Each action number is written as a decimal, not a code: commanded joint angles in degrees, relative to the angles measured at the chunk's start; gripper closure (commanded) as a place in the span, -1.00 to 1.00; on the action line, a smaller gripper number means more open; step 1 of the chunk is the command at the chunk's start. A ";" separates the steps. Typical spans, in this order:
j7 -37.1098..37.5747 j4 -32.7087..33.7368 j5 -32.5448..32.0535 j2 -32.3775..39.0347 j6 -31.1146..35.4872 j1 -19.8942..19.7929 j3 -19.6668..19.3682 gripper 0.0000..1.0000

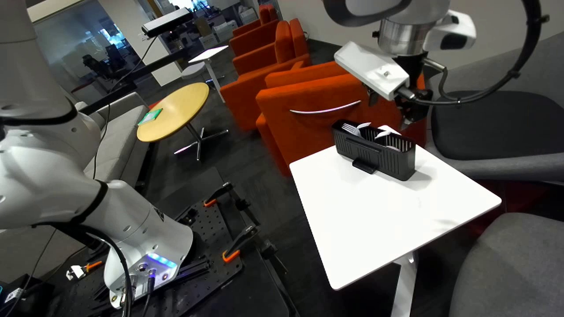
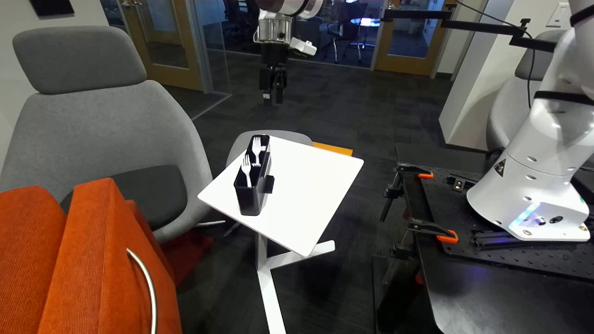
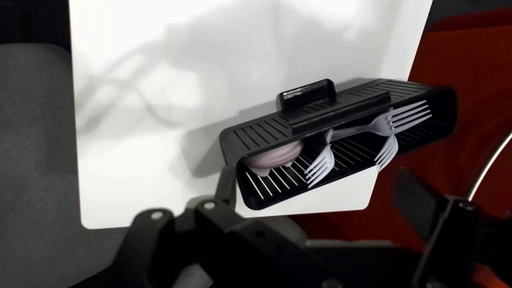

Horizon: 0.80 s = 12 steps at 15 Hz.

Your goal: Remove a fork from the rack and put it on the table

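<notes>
The black slotted rack (image 1: 379,155) stands on the white square table (image 1: 374,215); the rack (image 2: 251,200) and table (image 2: 311,190) show in both exterior views. Several pale forks stand in the rack, tines up: one fork (image 3: 382,125) leans toward the far end, another fork (image 3: 323,165) is near the middle, and a third fork (image 3: 388,152) leans on the long edge. Their handles are mostly hidden inside. My gripper (image 3: 317,184) is open and empty, its fingers wide apart. In an exterior view the gripper (image 2: 273,98) is well above the table, apart from the rack.
Pinkish-pale utensils (image 3: 276,157) lie nested in the rack's near end. An orange armchair (image 1: 326,105) stands close to the table by the rack. Grey chairs (image 2: 116,134) stand around the table. The robot base is on a black bench (image 2: 501,297) with clamps.
</notes>
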 commanded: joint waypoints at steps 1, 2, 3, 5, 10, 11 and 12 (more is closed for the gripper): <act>-0.62 1.93 2.84 4.14 3.31 -2.70 2.79 -1.00; 1.98 3.10 1.44 5.85 3.27 -2.20 2.35 -1.00; 5.86 4.05 -0.69 6.99 2.51 -1.25 1.25 -1.00; 3.53 1.85 -0.28 5.68 2.93 -2.43 2.55 -1.00; 2.79 3.83 0.59 7.57 3.24 -3.10 3.52 -1.00; 1.92 4.16 0.93 7.88 2.88 -3.45 4.11 -1.00; 1.76 4.47 0.92 8.14 2.36 -3.58 4.44 -1.00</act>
